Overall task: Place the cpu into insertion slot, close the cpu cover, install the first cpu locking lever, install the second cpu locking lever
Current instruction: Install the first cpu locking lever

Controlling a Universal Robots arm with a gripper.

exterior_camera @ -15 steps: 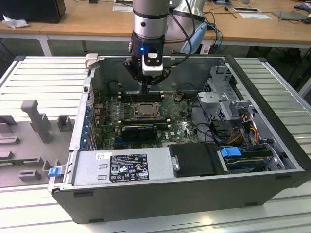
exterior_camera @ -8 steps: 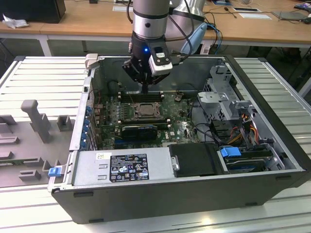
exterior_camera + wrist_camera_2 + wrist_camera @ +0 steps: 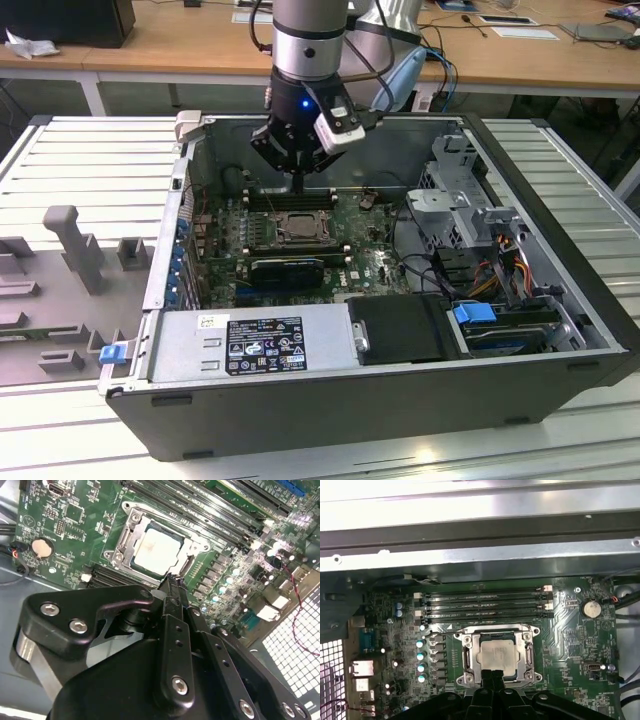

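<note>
The cpu (image 3: 496,654) lies flat in the insertion slot (image 3: 300,226) on the green board, its pale face (image 3: 156,549) showing through the cut-out of the silvery cpu cover (image 3: 465,656), which lies down flat around it. The cover's frame (image 3: 131,529) shows in both wrist views. My gripper (image 3: 298,186) hangs just above the socket's edge, apart from the board. Its two black fingertips (image 3: 495,676) are pressed together with nothing between them, and their tips (image 3: 173,582) sit over the socket's rim beside the chip.
Long black memory slots (image 3: 487,605) run alongside the socket. The open computer case (image 3: 560,215) walls the board in, with a black plastic cover (image 3: 260,345), a drive cage (image 3: 455,195) and cables (image 3: 500,270) at the exterior view's right. A coin battery (image 3: 591,609) sits on the board.
</note>
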